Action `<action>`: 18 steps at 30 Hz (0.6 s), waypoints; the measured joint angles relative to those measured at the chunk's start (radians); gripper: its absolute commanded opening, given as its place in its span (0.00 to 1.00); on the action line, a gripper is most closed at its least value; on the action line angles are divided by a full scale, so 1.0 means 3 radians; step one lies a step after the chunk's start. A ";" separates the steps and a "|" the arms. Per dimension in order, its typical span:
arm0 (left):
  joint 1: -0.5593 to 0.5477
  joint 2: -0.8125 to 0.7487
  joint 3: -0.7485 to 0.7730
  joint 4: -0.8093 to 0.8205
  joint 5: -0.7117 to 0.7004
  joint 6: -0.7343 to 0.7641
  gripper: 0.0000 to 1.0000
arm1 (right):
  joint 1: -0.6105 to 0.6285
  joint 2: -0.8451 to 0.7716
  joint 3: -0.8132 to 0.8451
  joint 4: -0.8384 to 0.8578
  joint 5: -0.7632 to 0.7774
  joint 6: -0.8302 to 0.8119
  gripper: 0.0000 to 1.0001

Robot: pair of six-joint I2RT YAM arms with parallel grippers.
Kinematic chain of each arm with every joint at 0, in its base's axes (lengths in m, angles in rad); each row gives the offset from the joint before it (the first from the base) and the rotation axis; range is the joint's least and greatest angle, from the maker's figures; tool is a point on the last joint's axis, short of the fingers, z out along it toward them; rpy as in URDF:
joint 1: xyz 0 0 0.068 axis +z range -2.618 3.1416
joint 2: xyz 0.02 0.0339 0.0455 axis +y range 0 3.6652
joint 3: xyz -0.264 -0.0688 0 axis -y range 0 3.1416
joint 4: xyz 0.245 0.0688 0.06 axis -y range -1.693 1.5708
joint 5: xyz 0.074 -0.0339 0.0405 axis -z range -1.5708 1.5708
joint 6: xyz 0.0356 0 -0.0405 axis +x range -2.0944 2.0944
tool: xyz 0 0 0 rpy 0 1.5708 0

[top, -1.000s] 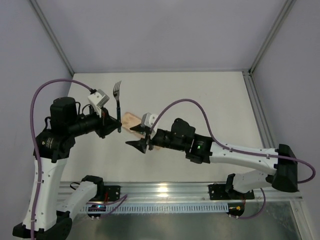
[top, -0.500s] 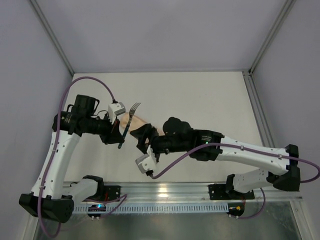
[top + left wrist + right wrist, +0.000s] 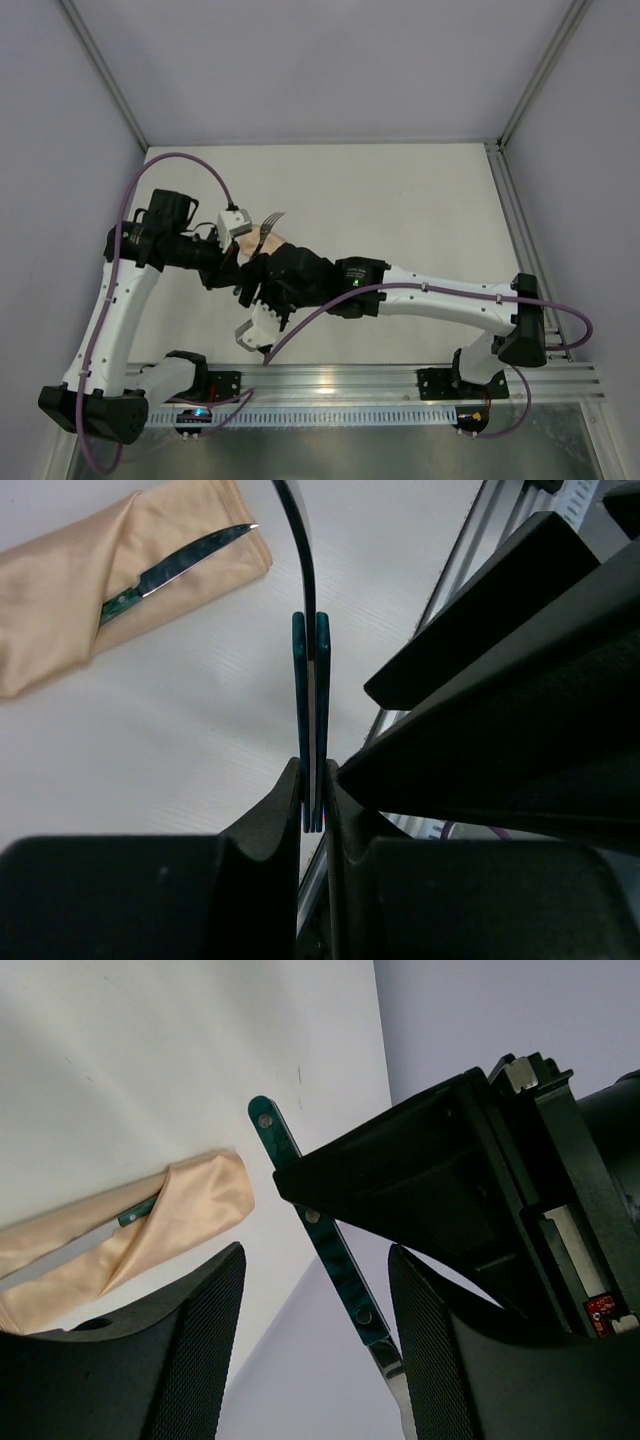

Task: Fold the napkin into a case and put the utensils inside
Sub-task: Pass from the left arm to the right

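Case holds knife; left end effector pinches fork, right end effector gapes.

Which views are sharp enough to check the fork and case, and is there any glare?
Top view: sharp, even light, glare only on the front rail; the case mostly hidden. Left wrist: case and knife crisp, left pincer close, dark and soft. Right wrist: fork sharp, right pincer a dark silhouette.

Knife inside the case, fork in left claw.
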 measured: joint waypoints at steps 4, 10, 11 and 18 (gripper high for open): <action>-0.0013 -0.0003 -0.0001 -0.0008 -0.0006 0.0067 0.00 | -0.0036 0.0144 0.0142 -0.0050 0.0191 -0.0027 0.45; -0.0004 -0.0008 -0.0001 0.0020 -0.0043 0.0128 0.00 | -0.0128 0.0334 0.0295 -0.0159 0.0315 0.0067 0.17; -0.0004 -0.0010 -0.0001 0.0024 -0.0058 0.0141 0.00 | -0.0132 0.0350 0.0301 -0.0181 0.0328 0.0104 0.15; -0.0006 -0.0067 -0.0004 0.0057 -0.0093 0.0048 0.05 | -0.0155 0.0361 0.0334 -0.0189 0.0296 0.0604 0.04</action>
